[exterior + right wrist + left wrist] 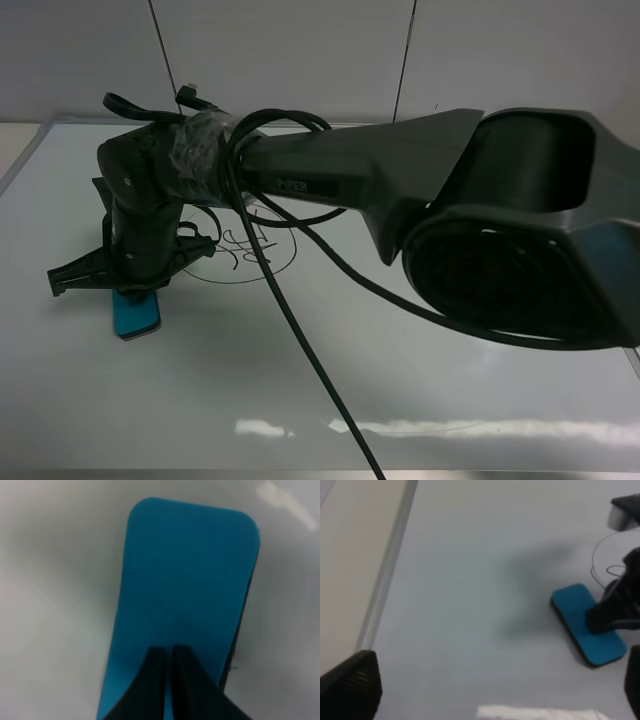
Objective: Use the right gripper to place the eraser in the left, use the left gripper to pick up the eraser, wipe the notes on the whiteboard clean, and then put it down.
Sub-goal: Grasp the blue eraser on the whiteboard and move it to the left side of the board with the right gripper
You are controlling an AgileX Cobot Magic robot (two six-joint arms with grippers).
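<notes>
The whiteboard [420, 380] spreads beneath the right gripper [167, 655], which points down, fingers pressed together, pinching nothing. The left gripper [490, 690] stands spread wide, near it. The notes [240, 245] lie just beside the right gripper; the eraser [185, 570] lies flat under its tips, touching them.

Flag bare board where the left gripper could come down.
Bare: the whiteboard strip between its left frame and the eraser; also the near half, crossed by one cable. Crowded: the shut right gripper over the eraser, notes beside it.
</notes>
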